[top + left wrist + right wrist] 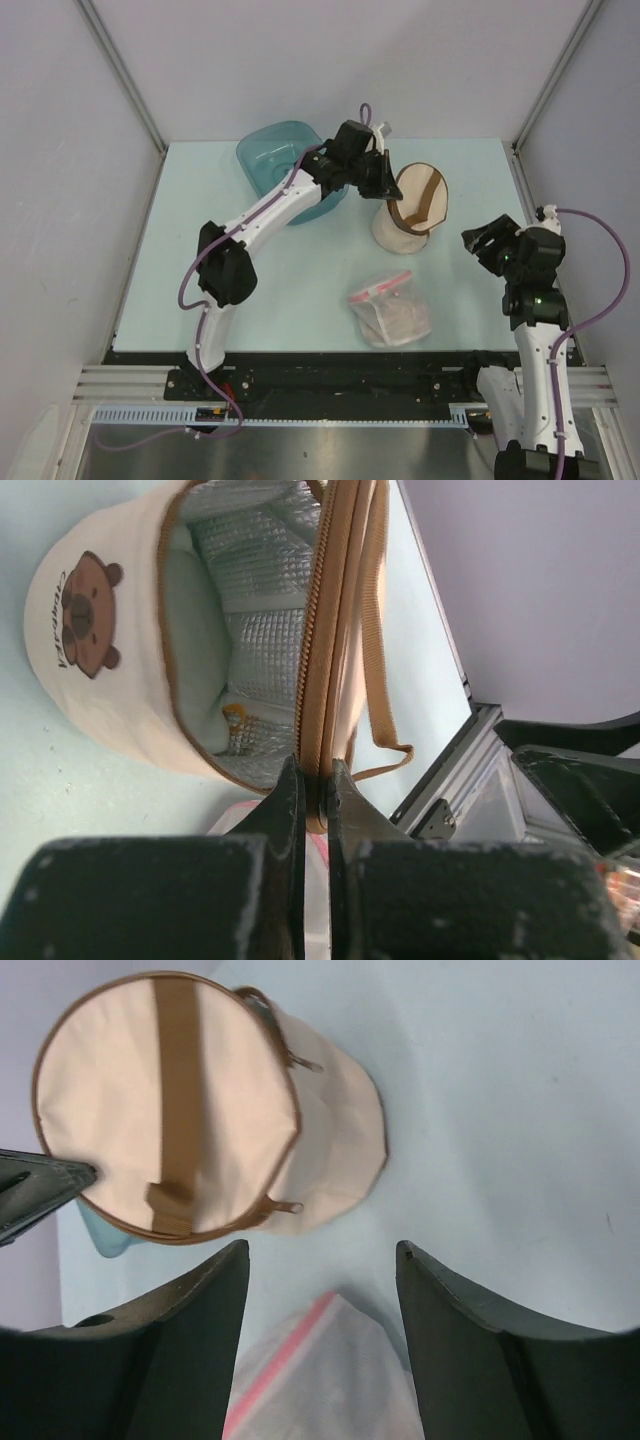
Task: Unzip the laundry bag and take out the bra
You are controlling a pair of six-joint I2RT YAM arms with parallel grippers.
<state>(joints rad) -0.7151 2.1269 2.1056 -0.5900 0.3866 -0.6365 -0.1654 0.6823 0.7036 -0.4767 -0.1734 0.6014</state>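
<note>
Left fingers (290,805) pinched tight on the laundry bag (408,215) lid's zip rim. Bag sits mid-tabletop toward the far edge, unzipped, lid up. Bra (236,726) glimpsed inside, not yet out. Right fingers (195,1330) spread wide, empty.

Sole entry: I am finding one printed mark, sitting on the beige outer wall of the laundry bag (110,695) and showing only in my left wrist view. It is appearing as a brown cartoon bear face (90,615) with a single short line of brown lettering (61,620) running just beside it, lying sideways in the view. The letters are coming through too small and blurred for me to read, so I am logging the wording as illegible.
</note>
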